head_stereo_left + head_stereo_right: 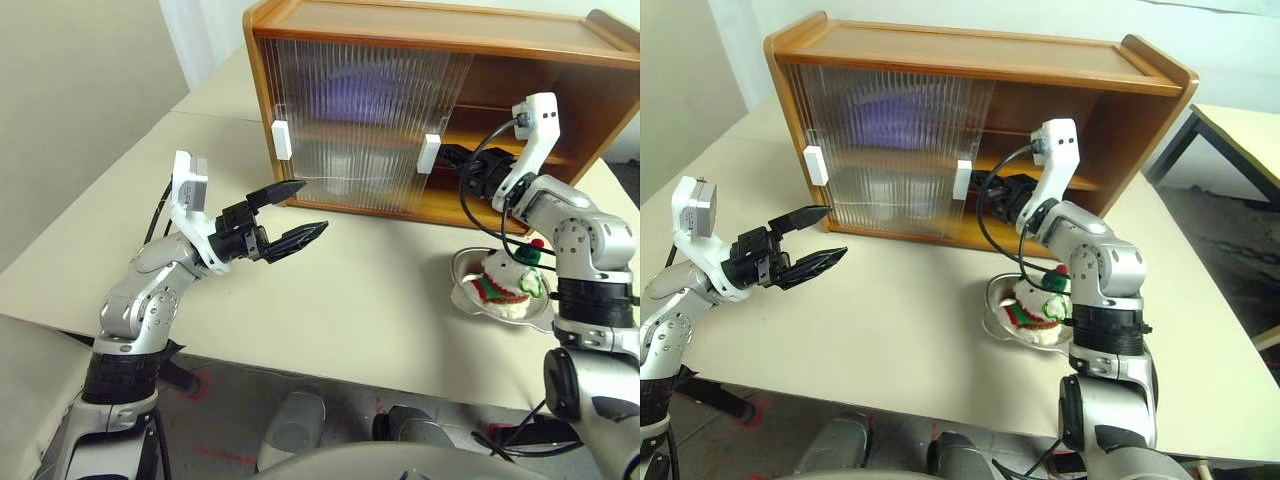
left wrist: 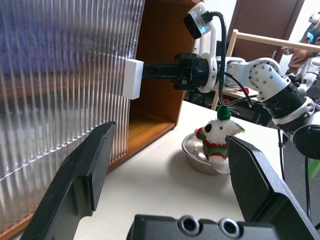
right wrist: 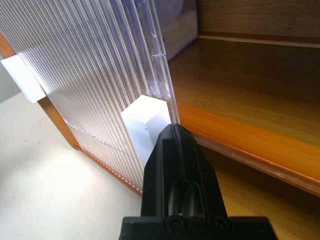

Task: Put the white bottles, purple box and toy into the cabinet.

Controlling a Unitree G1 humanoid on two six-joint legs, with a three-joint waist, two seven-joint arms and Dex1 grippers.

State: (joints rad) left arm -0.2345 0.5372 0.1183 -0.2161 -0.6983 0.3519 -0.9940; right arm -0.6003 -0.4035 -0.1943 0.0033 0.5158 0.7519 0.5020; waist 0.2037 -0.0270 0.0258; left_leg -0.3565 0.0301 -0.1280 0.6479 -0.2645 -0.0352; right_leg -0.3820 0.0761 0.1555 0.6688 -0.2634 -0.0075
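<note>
Silver-grey metal arm segments with black ribbed joint bands are seen, each ending in a black two-fingered gripper [image 1: 296, 213] beneath a white plastic camera bracket [image 1: 190, 190]. Black cables [image 1: 992, 225] are looped at the right wrist.

A pale cream counter [image 1: 340, 300] spreads beneath both claws, its surface bare between them. On it, below and just on the near side of the right claw, sits a shiny metal bowl [image 1: 996, 316], shallow and round; from the left claw it lies well off, across the open stretch of counter. Beyond the right claw's side, past the counter's edge, stands a second table [image 1: 1240, 135] with a light top and dark legs, on a grey floor [image 1: 1225, 240].
</note>
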